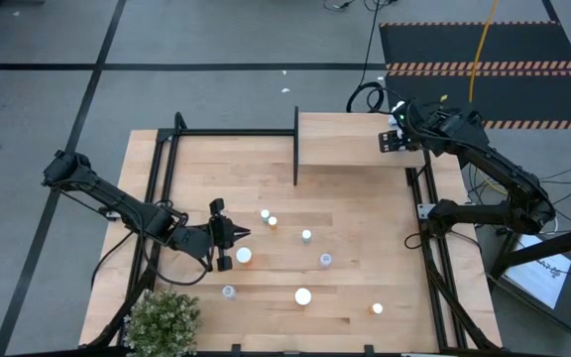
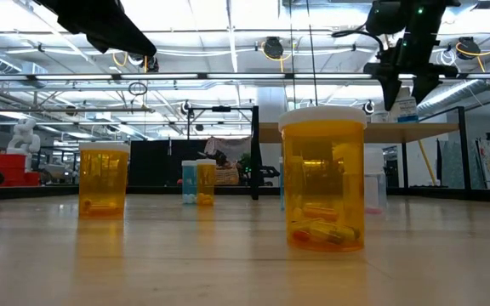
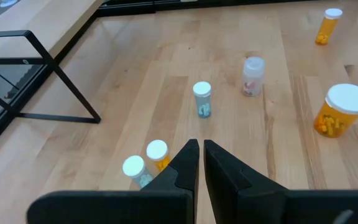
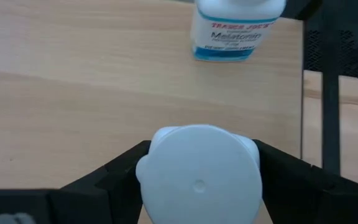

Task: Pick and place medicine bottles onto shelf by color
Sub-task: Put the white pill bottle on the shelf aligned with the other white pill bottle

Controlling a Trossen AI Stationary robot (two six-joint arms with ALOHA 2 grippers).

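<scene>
Several white-capped medicine bottles stand upright on the tabletop, among them a large orange one (image 1: 302, 296) (image 3: 340, 111), a pale blue one (image 1: 306, 235) (image 3: 202, 99) and a clear one (image 1: 325, 260) (image 3: 252, 76). My left gripper (image 1: 234, 235) (image 3: 199, 155) is shut and hovers level beside two small bottles (image 3: 157, 151). My right gripper (image 1: 397, 139) (image 4: 197, 168) is over the shelf (image 1: 345, 139) (image 4: 73, 74), part open around a white-capped bottle (image 4: 197, 180). A blue-labelled bottle (image 4: 235, 28) stands on the shelf ahead of it. My right gripper straddles the bottle's white cap (image 4: 160, 155), one finger (image 4: 120, 168) on each side, coming from above and pointing down. The cap hides the body, so I cannot tell whether its base rests on the shelf.
Black frame rails (image 1: 167, 169) run along the table's left, far and right sides, and a black upright (image 1: 296, 149) marks the shelf's left edge. A potted plant (image 1: 162, 319) sits at the near left corner. Bare wood lies between the bottles and the shelf.
</scene>
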